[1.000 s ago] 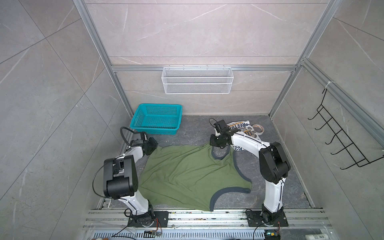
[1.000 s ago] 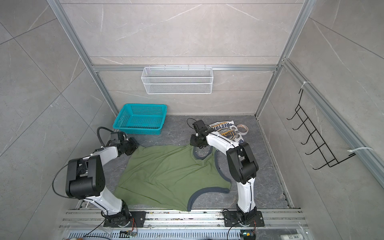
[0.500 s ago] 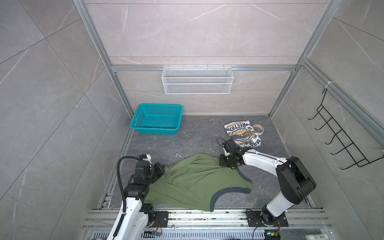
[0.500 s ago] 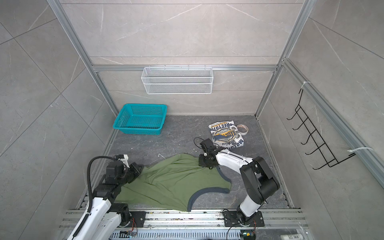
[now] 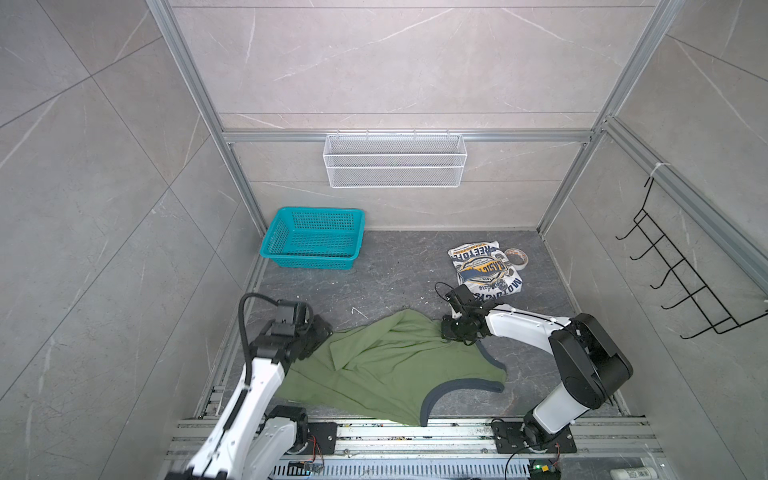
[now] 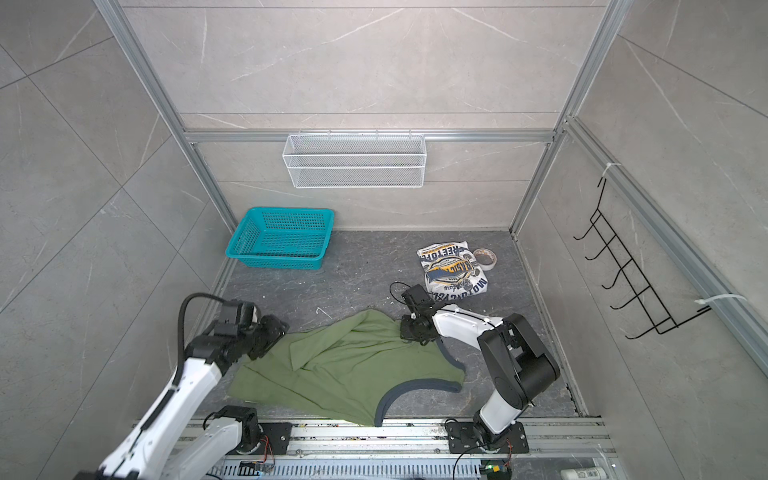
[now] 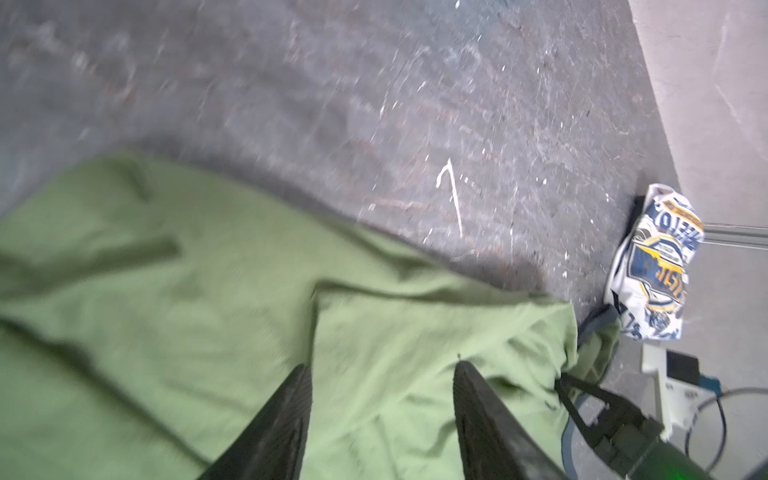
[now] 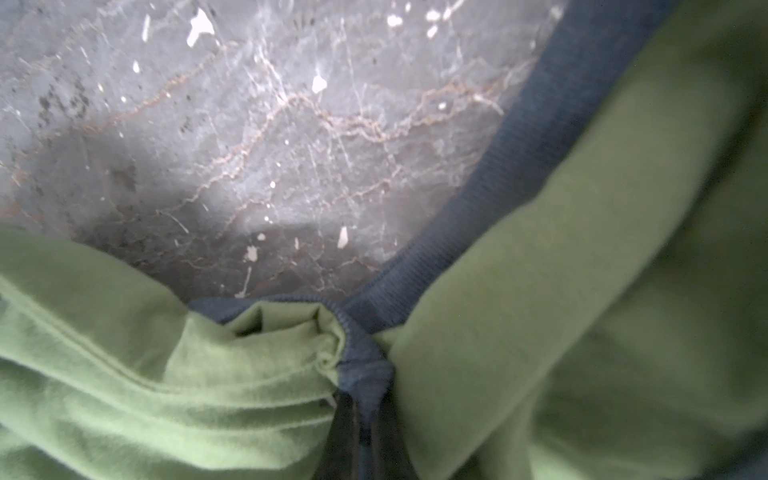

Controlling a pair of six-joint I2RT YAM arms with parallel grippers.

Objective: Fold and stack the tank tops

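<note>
The olive green tank top (image 5: pixel 386 365) (image 6: pixel 345 365) lies rumpled on the dark floor near the front in both top views, its far edge drawn forward into folds. My left gripper (image 5: pixel 322 332) (image 7: pixel 382 365) is open just over its left corner, with bare green cloth between the fingers and nothing pinched. My right gripper (image 5: pixel 449 334) (image 8: pixel 361 399) is shut on the bunched navy-trimmed edge at the top's far right. The white tank top (image 5: pixel 484 270) (image 6: pixel 453 270) (image 7: pixel 652 266) lies folded, graphic up, at the back right.
A teal basket (image 5: pixel 311 241) stands at the back left. A tape roll (image 5: pixel 515 259) lies beside the white top. A white wire basket (image 5: pixel 395 160) hangs on the back wall and a black hook rack (image 5: pixel 681 286) on the right wall.
Both grippers drew the green top's far edge from the back towards the front, bunching it. My left gripper then opened and let go of its corner. The right stayed shut on the cloth.
</note>
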